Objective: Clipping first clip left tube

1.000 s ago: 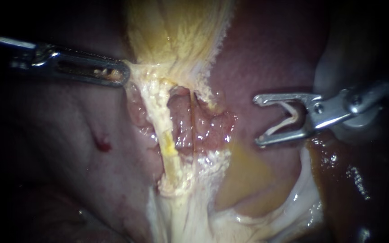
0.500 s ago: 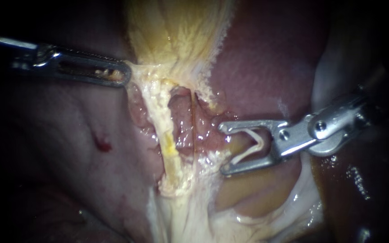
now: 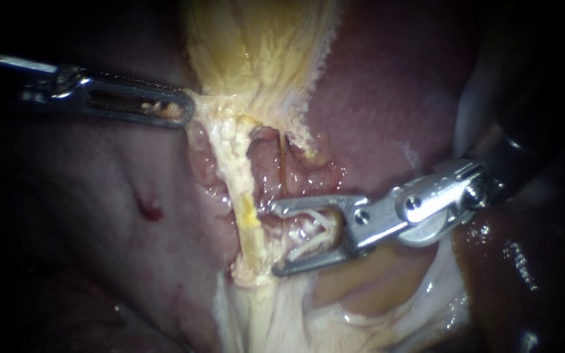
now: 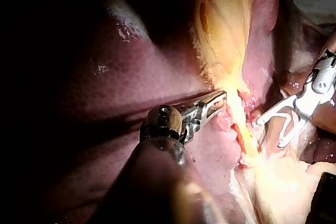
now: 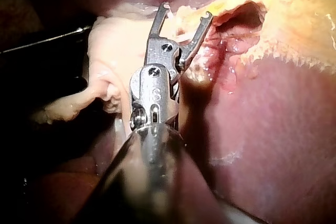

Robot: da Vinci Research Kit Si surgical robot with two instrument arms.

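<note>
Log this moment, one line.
left instrument: shut on gallbladder | right instrument: clip held in wide jaws, tips beside left tube | clip not yet closed

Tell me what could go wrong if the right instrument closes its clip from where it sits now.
1. The right instrument holds its clip spread wide, tips seemingly just short of the left tube; closing now might catch only part of it.
2. The thin tube runs down behind the upper jaw and could get clipped too.
3. The left instrument holds the gallbladder taut; a slip would slacken the tube.
</note>
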